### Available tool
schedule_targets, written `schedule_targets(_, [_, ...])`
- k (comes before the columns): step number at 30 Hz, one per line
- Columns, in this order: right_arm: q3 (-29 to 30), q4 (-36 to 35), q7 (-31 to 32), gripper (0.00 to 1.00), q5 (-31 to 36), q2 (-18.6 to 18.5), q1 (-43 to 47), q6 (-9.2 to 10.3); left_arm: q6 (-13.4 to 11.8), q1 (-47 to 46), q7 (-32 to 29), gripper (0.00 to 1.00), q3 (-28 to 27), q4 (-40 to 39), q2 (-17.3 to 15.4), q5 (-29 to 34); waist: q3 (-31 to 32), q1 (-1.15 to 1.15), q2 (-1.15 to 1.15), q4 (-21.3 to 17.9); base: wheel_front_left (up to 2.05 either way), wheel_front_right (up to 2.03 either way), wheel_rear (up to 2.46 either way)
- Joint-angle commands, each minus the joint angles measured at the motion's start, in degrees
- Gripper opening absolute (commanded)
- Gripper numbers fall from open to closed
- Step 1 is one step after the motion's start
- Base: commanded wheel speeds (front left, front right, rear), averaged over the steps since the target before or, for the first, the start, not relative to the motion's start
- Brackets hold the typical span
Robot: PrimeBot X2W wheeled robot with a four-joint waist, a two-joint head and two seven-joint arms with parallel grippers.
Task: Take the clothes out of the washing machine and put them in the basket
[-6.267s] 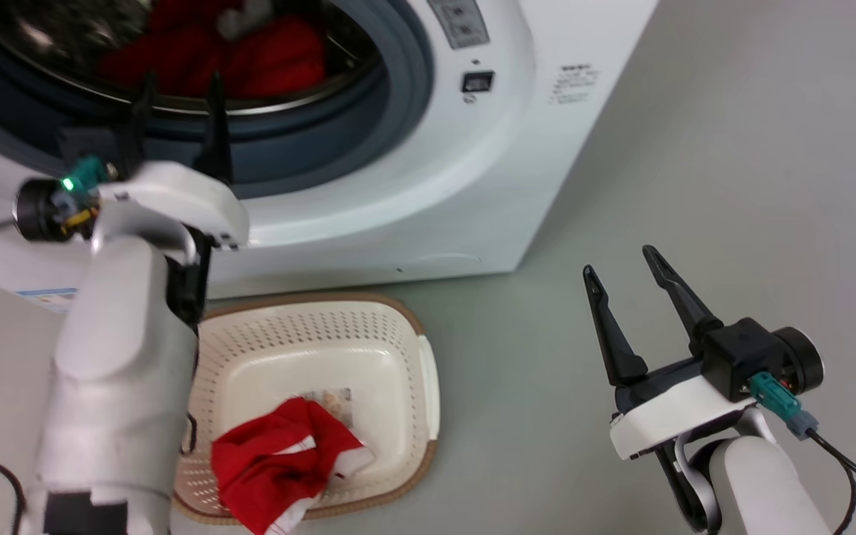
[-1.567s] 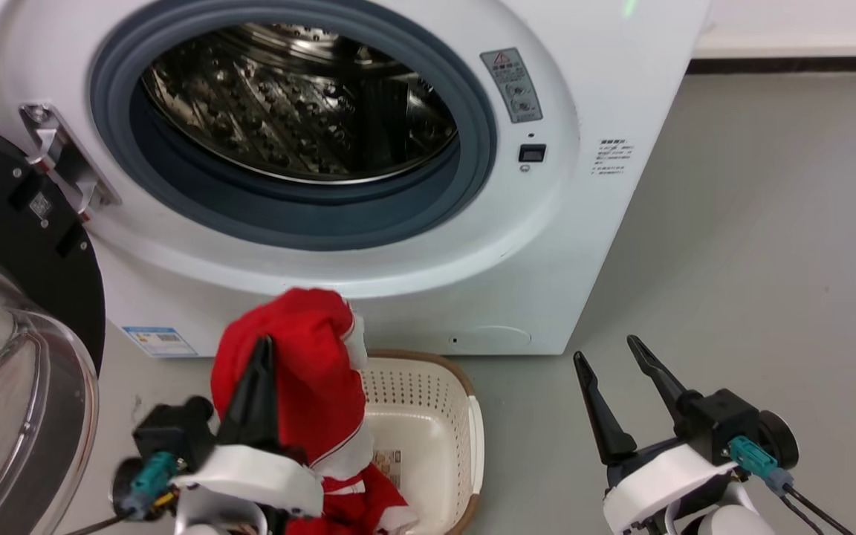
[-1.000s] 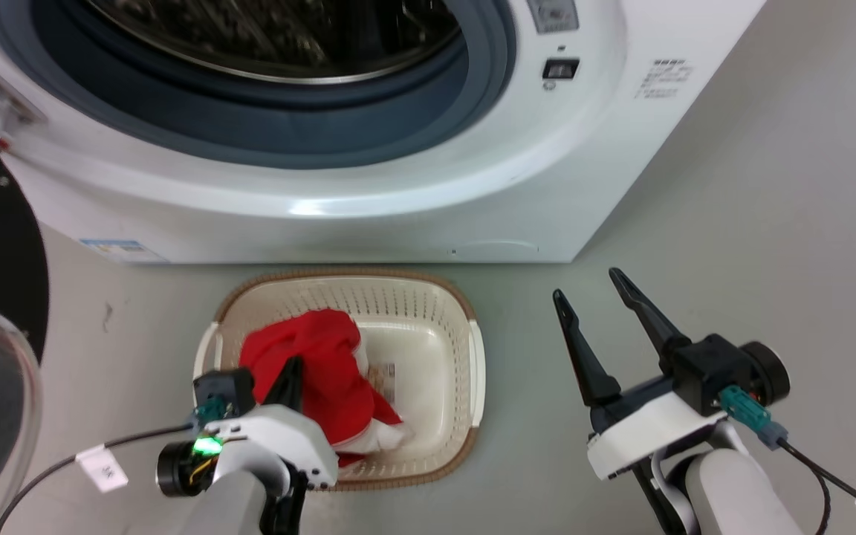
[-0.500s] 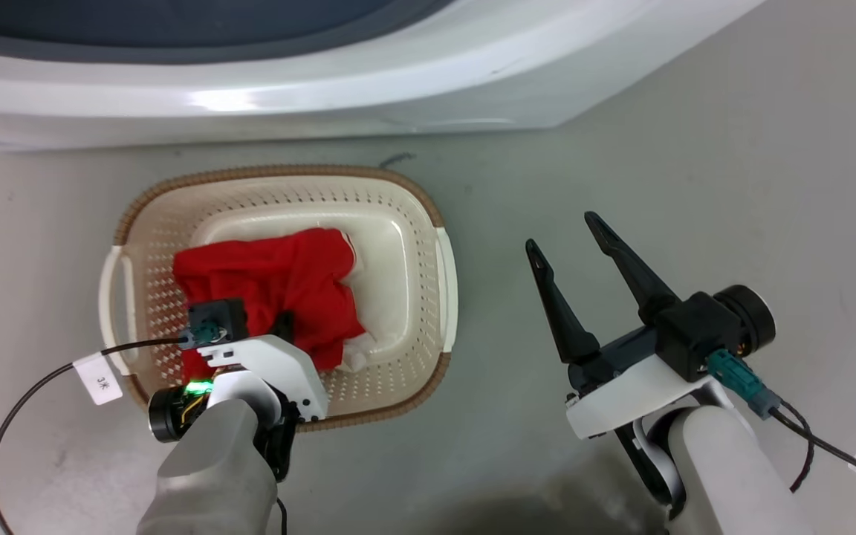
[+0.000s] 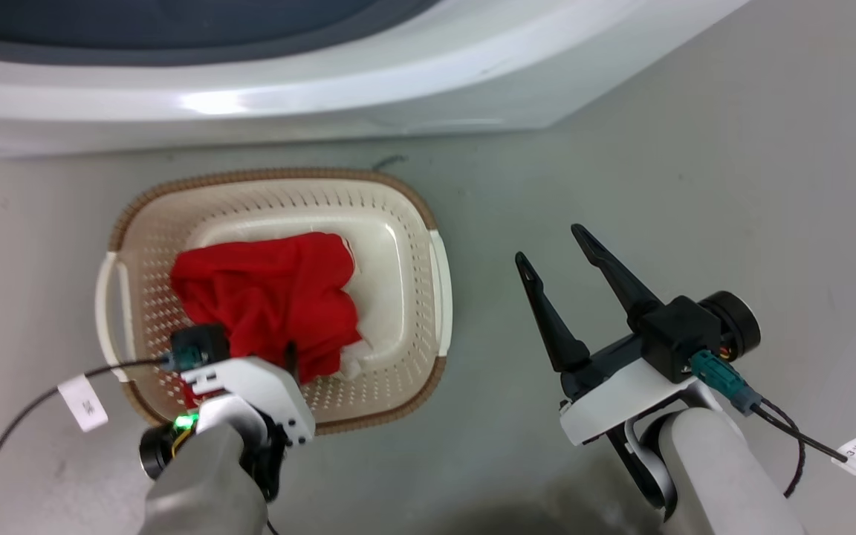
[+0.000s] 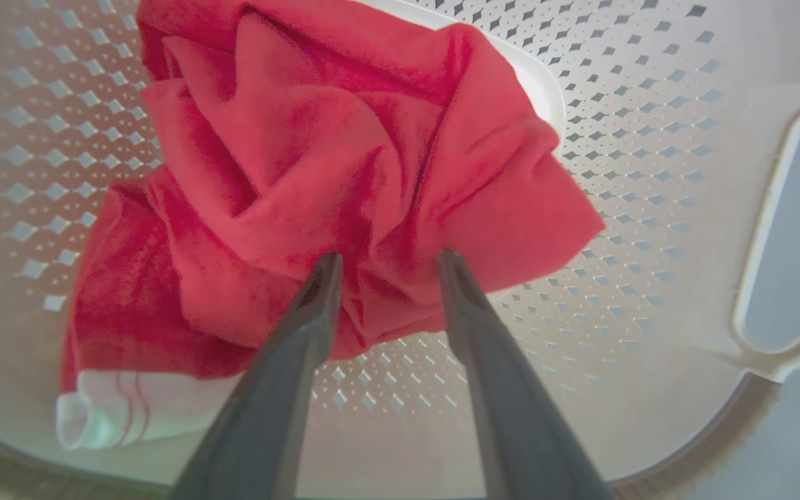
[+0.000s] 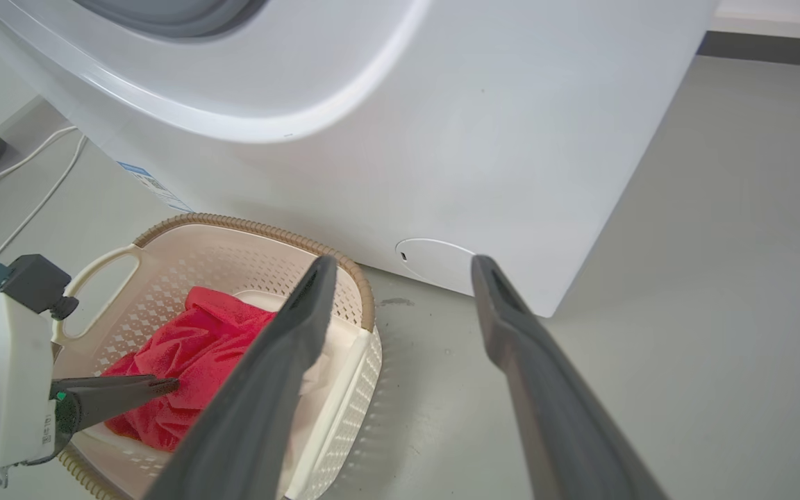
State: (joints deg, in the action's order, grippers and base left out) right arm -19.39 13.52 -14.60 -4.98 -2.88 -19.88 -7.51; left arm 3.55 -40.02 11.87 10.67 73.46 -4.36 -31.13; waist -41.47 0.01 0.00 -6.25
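Note:
The cream basket [image 5: 407, 245] stands on the floor just in front of the washing machine [image 5: 324, 96]. The red clothes [image 5: 272, 297] lie bunched in its left half, with white trim at the near edge. My left gripper [image 5: 281, 351] hangs over the basket's near rim. In the left wrist view it [image 6: 386, 258] is open, its fingertips [image 6: 323, 267] resting against the clothes [image 6: 344, 160] with nothing pinched. My right gripper [image 5: 549, 244] is open and empty above the floor, right of the basket. The right wrist view shows the basket [image 7: 233, 223], clothes [image 7: 185, 347] and washing machine [image 7: 511, 139].
Grey floor stretches to the right of the washing machine. A tagged cable [image 5: 82, 403] trails from my left wrist across the floor. White cords [image 7: 18, 187] lie on the floor left of the basket.
My left gripper has moved well down to the basket's near rim, and the red clothes stay lying in the basket. The right gripper has moved down; the head view shifted a lot.

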Motion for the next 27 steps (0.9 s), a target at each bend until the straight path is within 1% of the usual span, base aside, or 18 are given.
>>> schedule_targets(1, [0.4,0.7,-0.3,1.00,0.2,0.0,0.5,0.04,0.4,1.8,0.6,1.00,0.1,0.2,0.4,-0.3,5.1,-0.01,0.00,1.4,0.00,0.00,0.00])
schedule_targets(6, [2.2,2.5,-0.5,1.00,0.1,0.0,2.7,0.04,1.6,6.1,1.9,1.00,1.0,0.3,1.0,-0.7,14.3,-0.01,0.00,3.6,0.00,0.00,0.00])
schedule_targets(9, [3.4,3.1,-0.5,1.00,0.4,0.0,4.2,0.04,2.2,8.7,2.7,1.00,1.7,0.1,1.2,-0.4,18.8,-0.01,0.00,4.7,0.00,0.00,0.00])
schedule_targets(12, [4.6,3.4,-0.4,1.00,0.8,0.0,5.8,0.04,2.6,10.6,3.3,1.00,2.7,-1.8,1.3,0.7,22.5,-0.01,0.00,5.7,0.00,0.00,0.00])
schedule_targets(14, [5.5,3.1,-0.2,1.00,1.1,0.0,6.8,0.04,2.4,11.6,3.4,1.00,2.5,-6.0,0.7,1.7,24.4,-0.01,0.00,6.3,0.00,0.00,0.00])
schedule_targets(19, [7.1,2.5,0.4,1.00,1.6,0.0,9.0,0.04,0.1,17.1,3.3,1.00,0.2,-20.9,-0.7,6.8,28.5,-0.01,0.00,7.3,0.00,0.00,0.00])
schedule_targets(24, [8.1,1.3,1.1,1.00,2.1,0.0,10.9,0.04,-1.4,22.4,3.3,1.00,-3.9,-35.8,-0.7,12.7,31.6,-0.01,0.00,7.9,0.00,0.00,0.00])
schedule_targets(27, [8.8,0.5,1.3,1.00,2.4,0.0,12.0,0.04,-1.6,24.6,3.3,1.00,-6.1,-43.7,-0.3,15.8,33.1,-0.01,0.00,8.2,0.00,0.00,0.00])
